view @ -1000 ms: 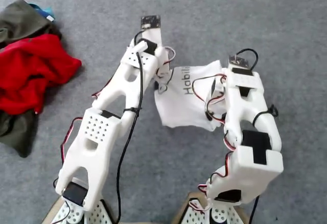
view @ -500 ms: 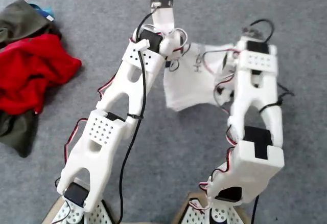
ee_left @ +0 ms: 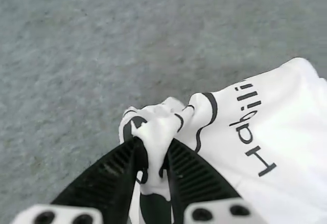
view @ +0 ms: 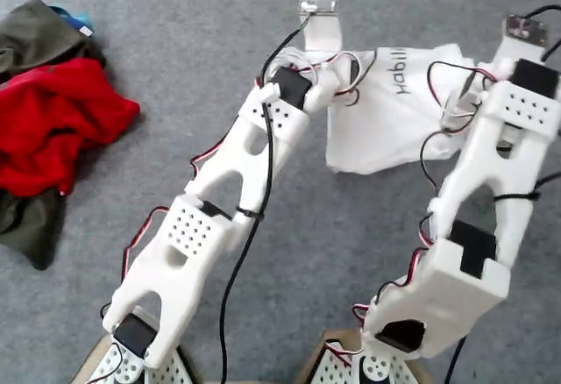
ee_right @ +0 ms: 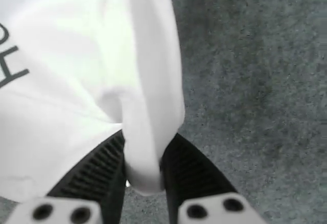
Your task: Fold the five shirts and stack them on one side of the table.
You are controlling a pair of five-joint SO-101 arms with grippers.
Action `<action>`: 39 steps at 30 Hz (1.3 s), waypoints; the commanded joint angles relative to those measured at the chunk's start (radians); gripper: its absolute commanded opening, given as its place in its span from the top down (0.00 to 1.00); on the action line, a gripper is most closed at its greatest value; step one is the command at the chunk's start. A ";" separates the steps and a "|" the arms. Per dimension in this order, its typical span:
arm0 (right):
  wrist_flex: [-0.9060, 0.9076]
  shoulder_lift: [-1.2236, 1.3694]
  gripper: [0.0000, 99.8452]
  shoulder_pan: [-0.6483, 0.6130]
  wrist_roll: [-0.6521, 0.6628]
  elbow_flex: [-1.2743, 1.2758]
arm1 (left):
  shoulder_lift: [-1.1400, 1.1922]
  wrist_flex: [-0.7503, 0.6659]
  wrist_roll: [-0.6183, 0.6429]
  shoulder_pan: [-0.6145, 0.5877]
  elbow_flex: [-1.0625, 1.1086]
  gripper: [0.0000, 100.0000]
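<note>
White cloth is bunching between the pressed-together fingers of our left gripper [ee_left: 150,155], and our right gripper [ee_right: 143,163] is pinching another fold of the white shirt [view: 394,125]. We are lifting it farther from the red shirt heap [view: 61,125] — probably toward the stacking side, though it is still only partly folded.

The left arm [view: 188,235] and right arm [view: 465,261] are white perforated shells trailing red and black cables [view: 249,217]. The left gripper [ee_left: 153,146] has black ribbed fingers [ee_left: 115,173].

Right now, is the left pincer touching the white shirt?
Touching. The left wrist view shows the left pincer shut on a bunched fold of the white shirt, cloth pinched between its jaws.
</note>
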 commanded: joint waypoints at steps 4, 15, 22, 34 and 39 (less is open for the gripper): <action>-0.083 0.044 0.99 -0.048 0.003 0.018 | -0.018 0.043 -0.009 -0.099 0.001 0.94; -0.157 0.168 0.99 -0.186 0.003 0.016 | -0.006 0.144 -0.014 -0.234 0.045 0.93; -0.161 0.292 0.99 -0.207 -0.026 0.007 | 0.098 0.149 -0.094 -0.278 0.059 0.93; -0.249 0.404 0.90 -0.209 -0.052 0.002 | 0.186 0.144 -0.176 -0.355 0.058 0.93; -0.250 0.407 0.82 -0.226 -0.052 0.004 | 0.190 0.144 -0.173 -0.352 0.058 0.87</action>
